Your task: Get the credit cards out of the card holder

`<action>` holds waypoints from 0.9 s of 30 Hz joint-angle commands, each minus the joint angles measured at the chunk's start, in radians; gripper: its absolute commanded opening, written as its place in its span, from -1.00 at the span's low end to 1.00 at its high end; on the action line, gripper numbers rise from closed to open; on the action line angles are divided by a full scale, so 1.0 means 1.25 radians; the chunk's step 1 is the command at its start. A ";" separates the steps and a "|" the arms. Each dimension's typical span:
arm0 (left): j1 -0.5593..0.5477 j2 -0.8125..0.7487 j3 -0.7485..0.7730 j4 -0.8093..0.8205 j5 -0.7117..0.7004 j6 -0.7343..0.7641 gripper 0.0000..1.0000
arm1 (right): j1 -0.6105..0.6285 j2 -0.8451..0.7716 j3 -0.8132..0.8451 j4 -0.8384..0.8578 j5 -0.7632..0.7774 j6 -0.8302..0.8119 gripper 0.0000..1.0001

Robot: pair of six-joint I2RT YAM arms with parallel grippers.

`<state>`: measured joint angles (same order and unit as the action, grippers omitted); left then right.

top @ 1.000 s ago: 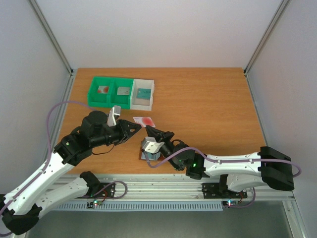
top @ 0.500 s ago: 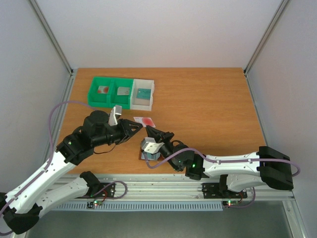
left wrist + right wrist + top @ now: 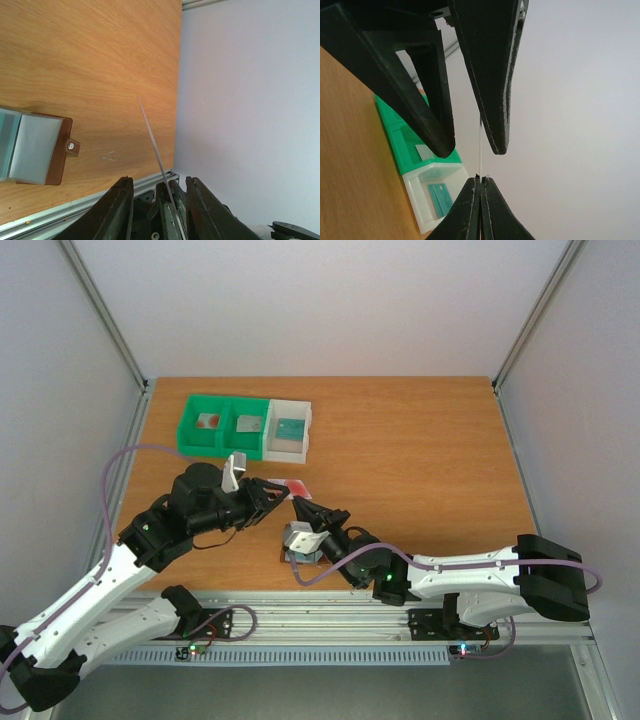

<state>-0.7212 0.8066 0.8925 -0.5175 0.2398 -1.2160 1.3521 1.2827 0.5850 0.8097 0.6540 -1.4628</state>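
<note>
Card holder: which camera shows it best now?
The left wrist view: the card holder lies open on the table, brown flap and blue-grey pocket plain, though cut by the frame edge. The top view shows only a sliver under the right arm. The right wrist view shows none of it.

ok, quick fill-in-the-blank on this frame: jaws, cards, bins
1. The right jaws are ___ on the edge of the red-marked credit card.
2. The left jaws stand ___, with that card in the gap between them.
3. The teal card lies in the ___ bin.
4. The card holder lies unfolded on the ___.

Missing words: shut; open; white; table
</note>
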 commanded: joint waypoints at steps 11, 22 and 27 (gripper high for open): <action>0.003 -0.022 -0.043 0.109 -0.001 -0.044 -0.51 | 0.024 -0.005 -0.024 0.061 0.018 -0.007 -0.98; 0.004 -0.046 -0.036 0.042 -0.047 -0.026 -0.74 | 0.029 0.024 -0.025 0.096 0.070 -0.026 -0.98; 0.004 -0.045 -0.032 0.042 -0.038 -0.024 -0.83 | 0.029 0.040 -0.021 0.119 0.081 -0.037 -0.98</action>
<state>-0.7212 0.7612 0.8429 -0.4698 0.2085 -1.2629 1.3811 1.3178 0.5632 0.8764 0.7132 -1.4963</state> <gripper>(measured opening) 0.111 0.014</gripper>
